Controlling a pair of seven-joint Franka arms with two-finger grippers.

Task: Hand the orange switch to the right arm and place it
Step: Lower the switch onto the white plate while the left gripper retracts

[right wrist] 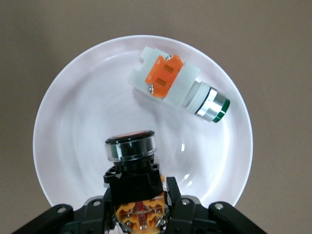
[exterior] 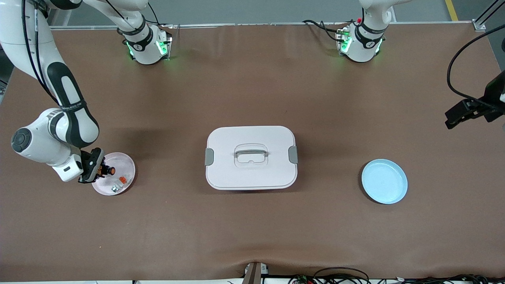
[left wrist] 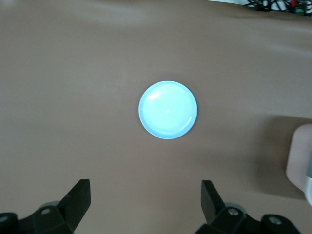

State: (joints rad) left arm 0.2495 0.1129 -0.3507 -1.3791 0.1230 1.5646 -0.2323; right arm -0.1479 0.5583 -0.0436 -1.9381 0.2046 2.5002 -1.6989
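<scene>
Sitting near the right arm's end of the table (exterior: 252, 236), the white plate (exterior: 127, 165) is carrying two parts. One is a white-grey part with an orange tab (right wrist: 170, 82) and a metal, green-tipped end, lying on its side on the plate's floor. The other is the orange switch (exterior: 107, 170), and the right gripper (exterior: 94, 170) is clamping its black body between both fingers, low over the plate; the right wrist view is showing the round button ringed in black pointing away from the wrist. Whether the switch is touching the plate or hanging just clear of it is hard to tell.

A white lidded box (exterior: 251, 157) is resting at the middle of the table, its lid on, grey latches at both short sides and a handle lying flat in a recess, so its inside is hidden.

A light blue plate (exterior: 384, 181) is lying toward the left arm's end of the table, with nothing on it.

The left gripper (left wrist: 145, 196) is moving high over that end with its fingers spread wide and holding nothing; the front view is cutting most of that arm off at the frame's edge.
</scene>
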